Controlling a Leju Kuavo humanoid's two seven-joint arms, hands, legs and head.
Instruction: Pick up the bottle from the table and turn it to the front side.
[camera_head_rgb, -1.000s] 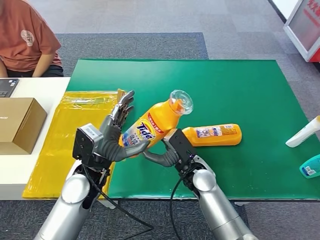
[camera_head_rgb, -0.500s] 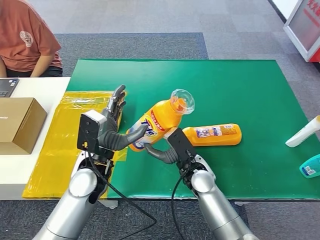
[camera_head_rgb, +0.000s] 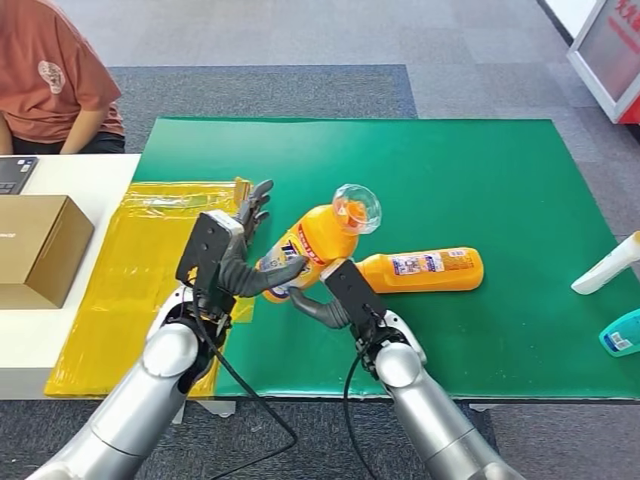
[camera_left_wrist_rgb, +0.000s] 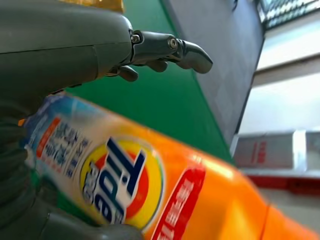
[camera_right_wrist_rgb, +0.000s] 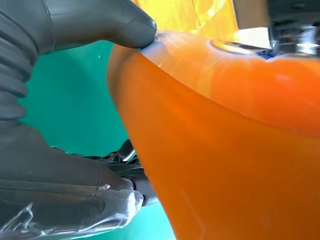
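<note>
Near the front edge of the green mat (camera_head_rgb: 468, 160), the right hand (camera_head_rgb: 332, 300) grips the Tide bottle (camera_head_rgb: 313, 245) from below, thumb pressed on its side. The left hand (camera_head_rgb: 245, 260) sits at its nine o'clock, thumb on the label, fingers (camera_head_rgb: 256, 200) spread past it. The bottle is lifted, its clear cap (camera_head_rgb: 356, 208) pointing toward two o'clock. A second orange bottle (camera_head_rgb: 423, 270) lies just to the right.
</note>
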